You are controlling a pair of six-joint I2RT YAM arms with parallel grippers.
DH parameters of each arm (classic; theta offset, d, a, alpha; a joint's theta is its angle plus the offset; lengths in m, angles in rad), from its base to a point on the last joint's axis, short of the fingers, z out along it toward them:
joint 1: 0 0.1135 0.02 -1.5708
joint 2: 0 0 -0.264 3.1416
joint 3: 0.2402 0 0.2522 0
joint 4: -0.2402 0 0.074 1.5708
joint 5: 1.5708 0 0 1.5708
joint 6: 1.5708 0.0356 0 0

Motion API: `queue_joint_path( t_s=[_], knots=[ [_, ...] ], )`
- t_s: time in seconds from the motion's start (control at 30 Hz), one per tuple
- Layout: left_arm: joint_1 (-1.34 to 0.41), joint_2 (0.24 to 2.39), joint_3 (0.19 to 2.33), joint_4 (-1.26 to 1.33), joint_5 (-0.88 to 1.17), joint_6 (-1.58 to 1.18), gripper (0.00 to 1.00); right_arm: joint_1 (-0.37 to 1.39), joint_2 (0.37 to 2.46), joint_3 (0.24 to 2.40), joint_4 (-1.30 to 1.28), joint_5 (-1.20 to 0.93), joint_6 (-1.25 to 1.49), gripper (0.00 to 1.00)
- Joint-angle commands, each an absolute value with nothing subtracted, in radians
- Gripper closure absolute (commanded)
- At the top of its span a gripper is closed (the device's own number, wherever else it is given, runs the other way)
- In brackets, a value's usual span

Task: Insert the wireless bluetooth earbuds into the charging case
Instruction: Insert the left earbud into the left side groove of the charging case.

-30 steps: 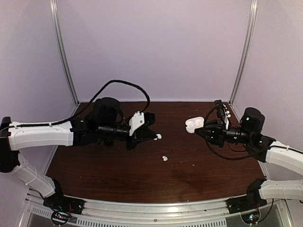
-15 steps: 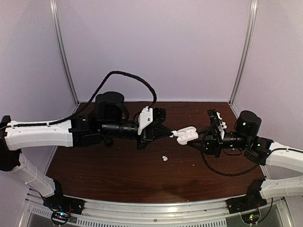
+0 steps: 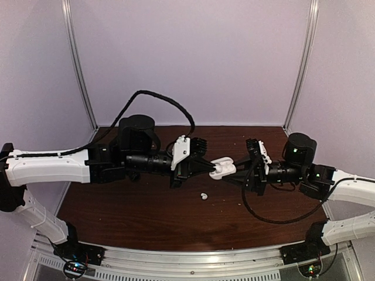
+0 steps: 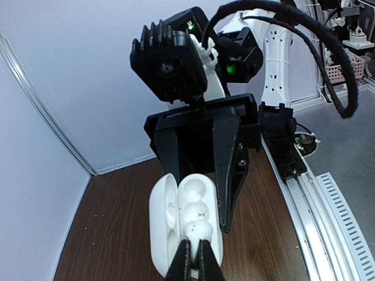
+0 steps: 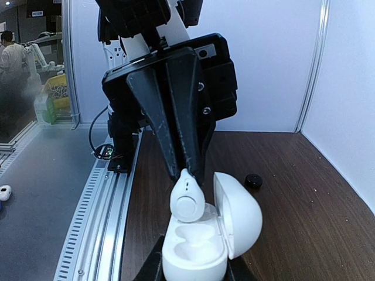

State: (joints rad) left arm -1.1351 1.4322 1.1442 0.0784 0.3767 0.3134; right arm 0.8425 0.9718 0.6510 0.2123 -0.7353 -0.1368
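Right wrist: glossy white earbud (image 5: 187, 200) over open white case (image 5: 240, 219)

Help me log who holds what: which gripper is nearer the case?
Right. The right gripper clamps the open case at its base; the left gripper, shut on a white earbud, hovers at its cavity.
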Motion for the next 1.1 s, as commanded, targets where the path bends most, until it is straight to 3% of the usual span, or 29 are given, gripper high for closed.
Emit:
queue_joint_path(
  t_s=[0.0, 0.37, 1.07],
  knots=[
    [-1.143, 1.440, 1.142, 0.080, 0.383, 0.331, 0.96, 0.854, 0.968, 0.694, 0.201, -0.683, -0.177, 1.00],
    [-1.143, 1.447, 1.143, 0.025, 0.320, 0.332, 0.96, 0.861, 0.945, 0.697, 0.194, -0.686, -0.186, 1.00],
    [-1.143, 1.501, 1.178, 0.005, 0.382, 0.306, 0.93, 0.862, 0.949, 0.710, 0.194, -0.658, -0.189, 1.00]
  ],
)
